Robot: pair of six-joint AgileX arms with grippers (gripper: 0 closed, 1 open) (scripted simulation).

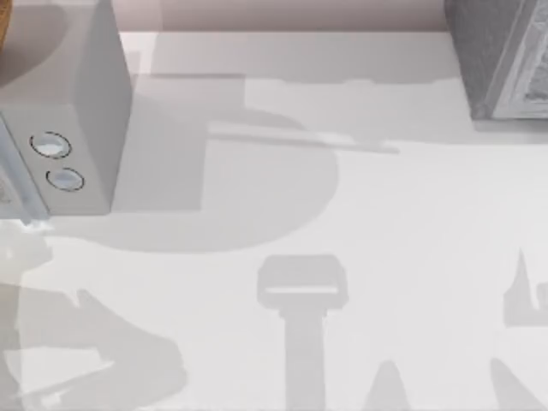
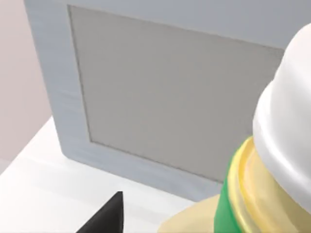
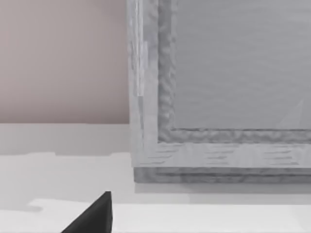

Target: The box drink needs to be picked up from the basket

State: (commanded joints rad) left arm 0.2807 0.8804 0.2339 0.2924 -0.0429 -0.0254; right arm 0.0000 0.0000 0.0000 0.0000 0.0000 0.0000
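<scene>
Top view: a white table [image 1: 385, 257] carries a big grey box [image 1: 81, 103] at its left edge, with two round dials [image 1: 56, 161] on the face turned towards the near side, and a second grey box [image 1: 501, 56] at the far right corner. A brown curved edge [image 1: 3, 21] cuts the far left corner. The wide stretch of table between the two boxes lies bare, crossed by grey shadows. Left wrist view: a dark tip of the left gripper [image 2: 104, 216] stands low over the white surface, facing a flat recessed panel [image 2: 165, 92] set in a paler frame. Close beside the camera is a bottle [image 2: 272, 160] with a white cap, a green band and a yellow body, tilted across the picture. A pale yellow surface [image 2: 187, 219] lies at its foot; whether this is the box drink cannot be told, nor its long axis or heading. Right wrist view: a dark tip of the right gripper [image 3: 92, 216] sits near the lower corner of a grey framed panel [image 3: 233, 63], with a pink wall [image 3: 63, 58] behind. Whether either gripper is open or closed cannot be told.
</scene>
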